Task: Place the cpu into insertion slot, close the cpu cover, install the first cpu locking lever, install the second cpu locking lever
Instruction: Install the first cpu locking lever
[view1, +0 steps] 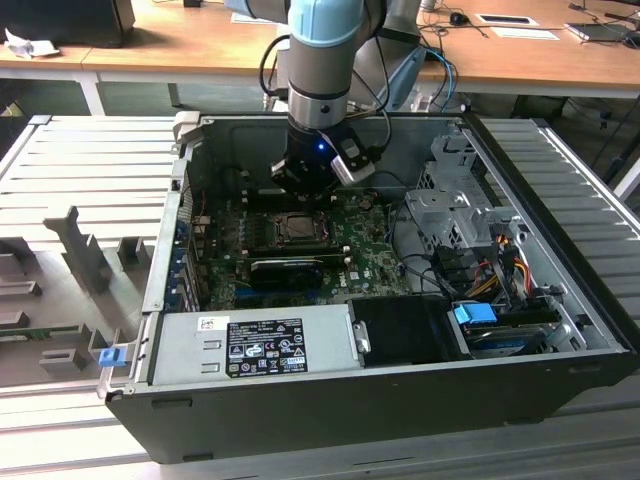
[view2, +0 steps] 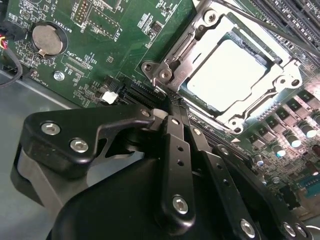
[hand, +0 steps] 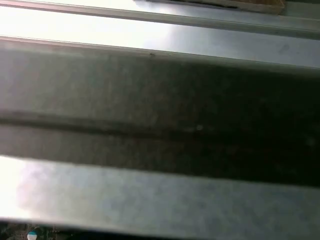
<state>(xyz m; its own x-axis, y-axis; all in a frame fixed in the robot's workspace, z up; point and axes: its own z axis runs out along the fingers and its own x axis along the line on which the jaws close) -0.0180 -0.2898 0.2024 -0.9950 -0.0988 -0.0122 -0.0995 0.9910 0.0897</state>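
in the exterior view the gripper (view1: 312, 180) hangs inside the open computer case (view1: 560, 385), just above the insertion slot (view1: 297, 229) on the motherboard (view1: 365, 262).

in the second wrist view the cpu (view2: 227, 75) lies flat in the slot, pale face up, its edges square with the socket. the cpu cover (view2: 197, 35) is shut down around it. the gripper's fingers (view2: 175, 150) are pressed together, pinching nothing, tips beside the cover's corner.

in the first wrist view blurred metal panels (hand: 160, 200) run across.

Lab: open computer case (view1: 400, 400), wooden desks (view1: 180, 45).
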